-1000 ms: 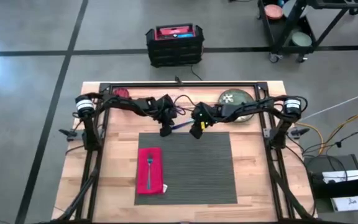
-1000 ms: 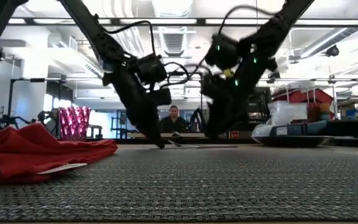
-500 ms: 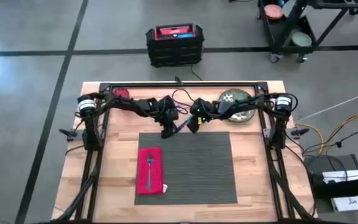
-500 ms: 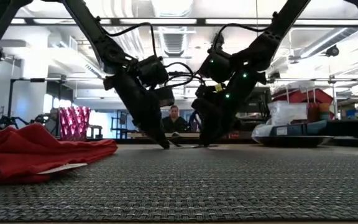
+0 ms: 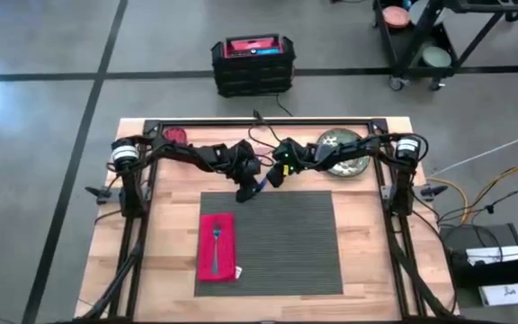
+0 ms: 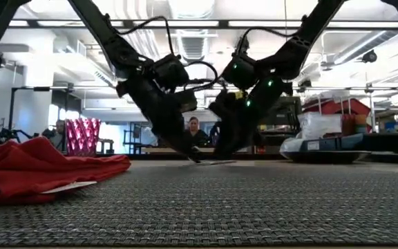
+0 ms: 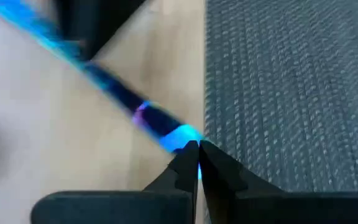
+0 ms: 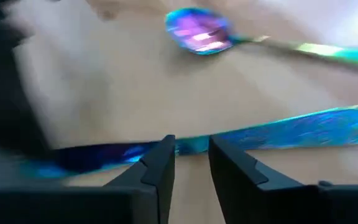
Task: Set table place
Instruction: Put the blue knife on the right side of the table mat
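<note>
A blue iridescent knife (image 5: 260, 185) lies on the wood just beyond the far edge of the dark grey ribbed placemat (image 5: 272, 238). My left gripper (image 5: 245, 193) is shut on one end of it. My right gripper (image 5: 272, 179) stands open close over the knife's middle (image 8: 191, 147), a fingertip toward each end; I cannot tell whether it touches. A red napkin (image 5: 216, 245) with a fork (image 5: 215, 241) on it lies on the mat's left part. The green plate (image 5: 342, 153) sits at the far right. My left gripper pinches the knife's end (image 7: 182, 137) between its two fingertips, right at the placemat's far edge. The fingers slant down from the table's far left and lie roughly along the knife. The rest of the knife runs away over the wood, low on the tabletop.
An iridescent spoon (image 8: 197, 30) lies on the wood beyond the knife. A red faceted glass (image 6: 81, 135) stands at the far left. People sit in the room behind the table (image 6: 193, 131). The mat's middle and right parts are bare.
My right gripper has moved toward the table's left and far edges, closing in on my left gripper until it stands over the knife. My left gripper has shifted a little toward the right, keeping its tips low at the mat's far edge.
</note>
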Controlling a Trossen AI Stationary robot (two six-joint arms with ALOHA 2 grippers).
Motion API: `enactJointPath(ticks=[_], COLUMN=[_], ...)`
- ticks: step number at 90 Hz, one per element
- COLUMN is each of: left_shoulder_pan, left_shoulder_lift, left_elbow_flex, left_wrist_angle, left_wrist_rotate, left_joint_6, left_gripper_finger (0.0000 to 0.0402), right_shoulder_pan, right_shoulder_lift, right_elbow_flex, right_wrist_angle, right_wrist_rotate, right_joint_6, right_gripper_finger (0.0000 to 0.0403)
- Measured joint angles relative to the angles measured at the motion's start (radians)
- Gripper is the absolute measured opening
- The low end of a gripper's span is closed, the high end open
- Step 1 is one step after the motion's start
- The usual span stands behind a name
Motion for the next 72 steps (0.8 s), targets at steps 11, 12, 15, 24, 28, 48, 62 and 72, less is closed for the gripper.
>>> enactJointPath(ticks=[11,12,15,24,28,48,62,72], left_shoulder_pan=[0.003,0.003,0.004,0.004,0.000,-0.015,-0.023,-0.035], left_shoulder_lift=[-0.023,-0.022,-0.014,0.023,0.040,0.073,0.075,0.081], left_elbow_flex=[0.001,0.000,-0.005,-0.007,-0.007,-0.003,-0.004,-0.004], left_wrist_angle=[-0.067,-0.070,-0.069,-0.051,-0.035,0.027,0.062,0.079], left_wrist_rotate=[-0.034,-0.034,-0.035,-0.023,-0.020,0.001,0.016,0.029], left_joint_6=[0.038,0.044,0.054,0.059,0.058,0.036,0.018,0.014], left_gripper_finger=[0.0001,0.0001,0.0001,0.0001,0.0001,0.0001,0.0002,0.0001], right_shoulder_pan=[0.017,0.021,0.031,0.062,0.074,0.108,0.107,0.107], right_shoulder_lift=[-0.038,-0.038,-0.038,-0.034,-0.031,0.009,0.044,0.054], right_elbow_flex=[-0.002,-0.003,-0.004,-0.011,-0.016,-0.020,-0.019,-0.019], right_wrist_angle=[-0.003,-0.005,-0.019,-0.037,-0.034,-0.017,0.002,0.020], right_wrist_rotate=[-0.083,-0.086,-0.090,-0.089,-0.066,0.019,0.019,0.019], right_joint_6=[0.123,0.137,0.174,0.250,0.276,0.401,0.483,0.510], right_gripper_finger=[0.0081,0.0082,0.0083,0.0091,0.0094,0.0109,0.0115,0.0111])
